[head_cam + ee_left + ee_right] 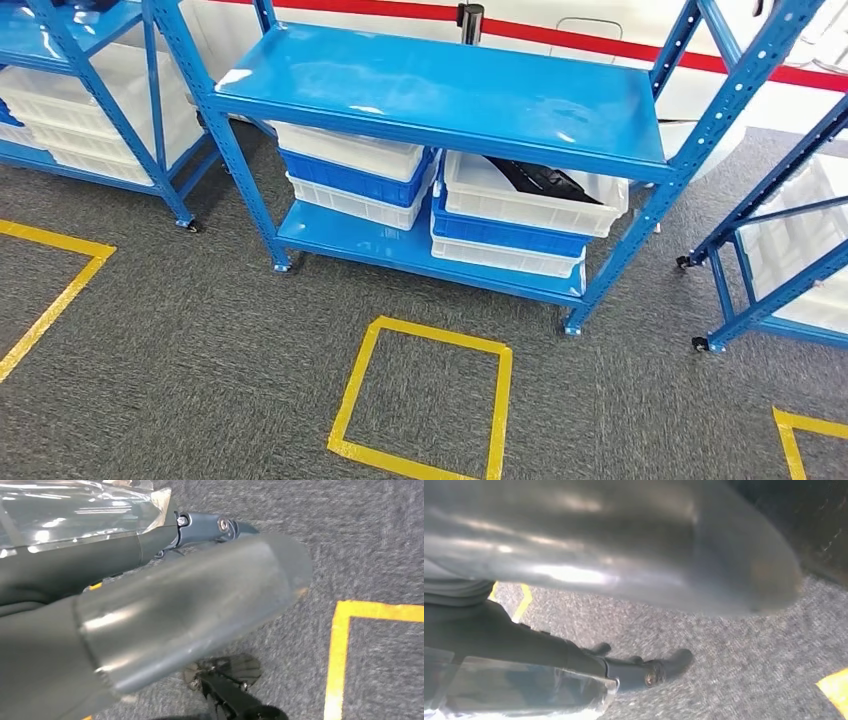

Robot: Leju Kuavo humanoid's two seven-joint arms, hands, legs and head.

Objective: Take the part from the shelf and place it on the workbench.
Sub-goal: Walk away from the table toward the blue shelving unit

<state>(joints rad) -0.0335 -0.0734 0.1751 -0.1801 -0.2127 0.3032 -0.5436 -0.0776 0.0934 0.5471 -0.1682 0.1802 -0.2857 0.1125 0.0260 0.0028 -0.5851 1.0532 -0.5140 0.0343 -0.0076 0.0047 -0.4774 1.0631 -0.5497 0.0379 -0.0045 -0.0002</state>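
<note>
Hanging at my sides over grey carpet, my left hand [150, 625] and right hand [614, 545] show as blurred grey covers; whether either holds anything, I cannot tell. A yellow taped square [425, 400] marks the floor ahead of them. Beyond it stands the blue shelf [440, 90]. The dark part [545, 182] lies in the top white bin [520, 205] under the upper board, leaving little headroom for reaching in.

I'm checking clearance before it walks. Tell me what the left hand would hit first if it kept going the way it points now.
Most likely the grey carpet. In the left wrist view the left hand points down toward the floor, with nothing visible between it and the carpet beside the yellow tape line. Depth is hard to judge.
</note>
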